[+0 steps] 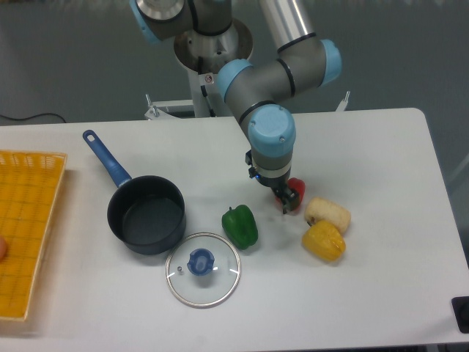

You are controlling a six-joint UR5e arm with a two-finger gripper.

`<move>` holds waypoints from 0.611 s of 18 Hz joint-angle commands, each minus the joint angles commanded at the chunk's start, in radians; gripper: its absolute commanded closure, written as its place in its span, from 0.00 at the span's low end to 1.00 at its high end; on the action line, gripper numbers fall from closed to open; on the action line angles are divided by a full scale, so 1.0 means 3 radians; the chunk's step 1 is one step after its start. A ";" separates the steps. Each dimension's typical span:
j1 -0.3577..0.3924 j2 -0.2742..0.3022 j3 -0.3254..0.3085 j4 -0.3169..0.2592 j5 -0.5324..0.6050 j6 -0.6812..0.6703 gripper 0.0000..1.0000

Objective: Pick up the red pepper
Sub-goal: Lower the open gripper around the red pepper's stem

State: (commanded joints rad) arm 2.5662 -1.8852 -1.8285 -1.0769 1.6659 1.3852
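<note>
The red pepper (297, 188) lies on the white table (381, 147), mostly covered from this view by my gripper (287, 200), which hangs directly over it. Only the pepper's right side and a bit of its lower edge show. The gripper's dark fingers reach down at the pepper's left and front, and I cannot tell whether they are open or shut. The green pepper (240, 226) sits free on the table to the left of the gripper, and the yellow pepper (324, 240) lies to the lower right.
A pale yellowish vegetable (327, 213) lies just right of the red pepper, touching the yellow one. A dark pot (146, 213) with a blue handle stands left, its glass lid (203, 268) in front. An orange basket (26, 227) is at the left edge.
</note>
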 joint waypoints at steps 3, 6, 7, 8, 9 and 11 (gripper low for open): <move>0.0097 -0.0015 -0.0031 0.0000 -0.0005 0.0081 0.00; 0.0200 -0.0015 -0.0036 0.0010 -0.0015 0.0230 0.00; 0.0215 -0.0021 -0.0036 0.0015 -0.0020 0.0271 0.00; 0.0245 -0.0046 -0.0036 0.0020 -0.0021 0.0276 0.00; 0.0251 -0.0071 -0.0026 0.0031 -0.0021 0.0276 0.00; 0.0246 -0.0082 -0.0026 0.0031 -0.0021 0.0266 0.00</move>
State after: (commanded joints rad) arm 2.6400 -1.9098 -1.8362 -1.0677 1.6598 1.4650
